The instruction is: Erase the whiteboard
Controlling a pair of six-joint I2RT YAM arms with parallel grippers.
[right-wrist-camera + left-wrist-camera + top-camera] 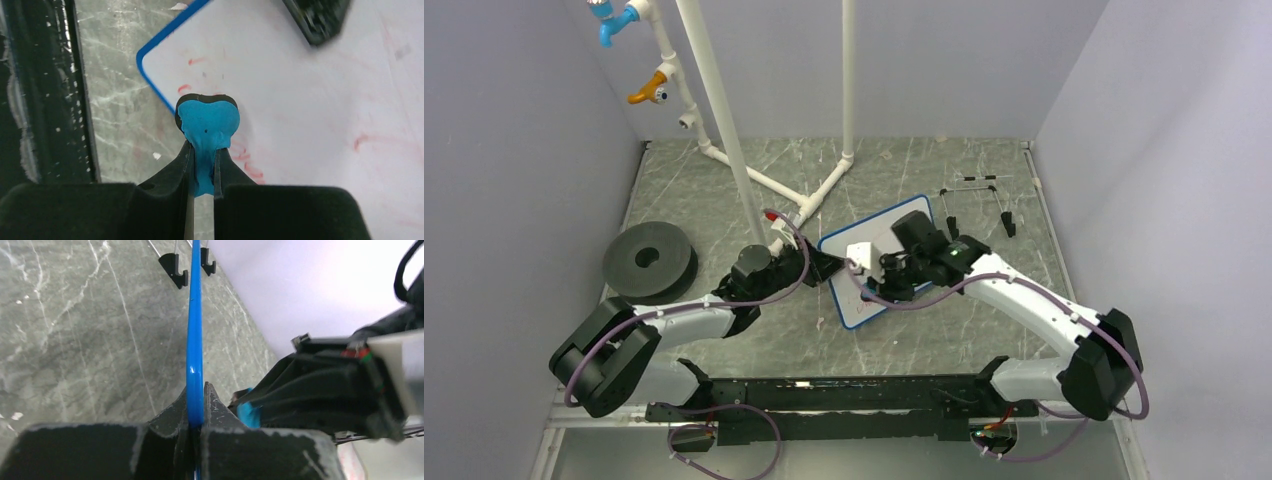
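Observation:
The whiteboard [858, 308], white with a thin blue rim, is held up tilted above the table's middle. My left gripper [824, 265] is shut on its left edge; in the left wrist view the blue rim [194, 330] runs edge-on into the pinched gripper [196, 412]. My right gripper [202, 160] is shut on a blue eraser [207, 122], whose pad rests on the board [310, 100] near its corner. Faint red marks [250, 170] and pink smears remain on the white surface. From above, the right gripper [882, 285] hides the eraser.
A black wire easel [979, 200] stands behind the board to the right. A black ring-shaped disc [649, 262] lies at the left. A white pipe frame [724, 130] rises at the back. A black rail [824, 395] runs along the near edge.

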